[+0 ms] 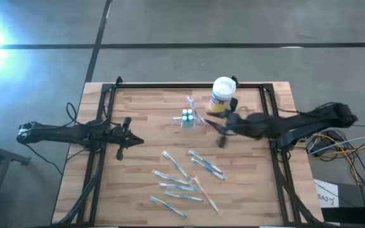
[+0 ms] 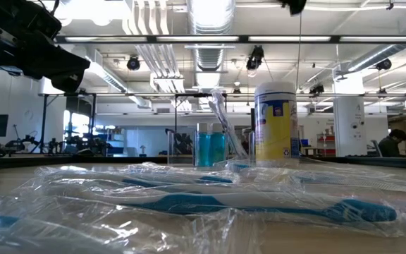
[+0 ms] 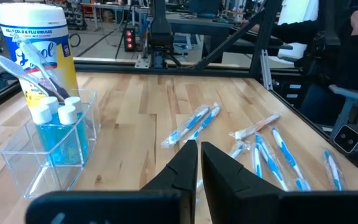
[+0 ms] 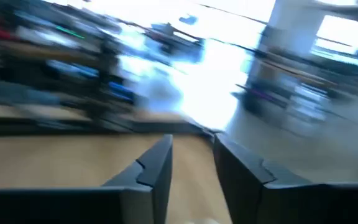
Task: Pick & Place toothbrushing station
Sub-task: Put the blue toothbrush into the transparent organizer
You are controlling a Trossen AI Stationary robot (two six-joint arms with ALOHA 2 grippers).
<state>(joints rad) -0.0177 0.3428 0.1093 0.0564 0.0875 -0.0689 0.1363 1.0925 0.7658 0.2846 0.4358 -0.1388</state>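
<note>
A: Where is the toothbrushing station right now?

B: On the wooden table, toward the far edge and near the middle. It is a clear plastic organiser holding small blue bottles with white caps, and two wrapped toothbrushes lean in it. The Lysol wipes canister stands just beside it on its right and a little farther back.

A: And the arms?

B: The right gripper sits over the table just to the right of the station, near the canister. In its wrist view the two fingers stand apart with only bare tabletop between them, so it is spread and carrying nothing. The left gripper waits at the left side of the table, fingers pressed together and empty.

A: So which step is this?

B: I judge it a point between picks: nothing is gripped, and a scatter of wrapped toothbrushes lies on the near half of the table.

A: What does the next move need?

B: Probably the right gripper lining up over one toothbrush, lowering its spread fingers astride the thin wrapper, then pinching. The crinkled wrap may slip.
</note>
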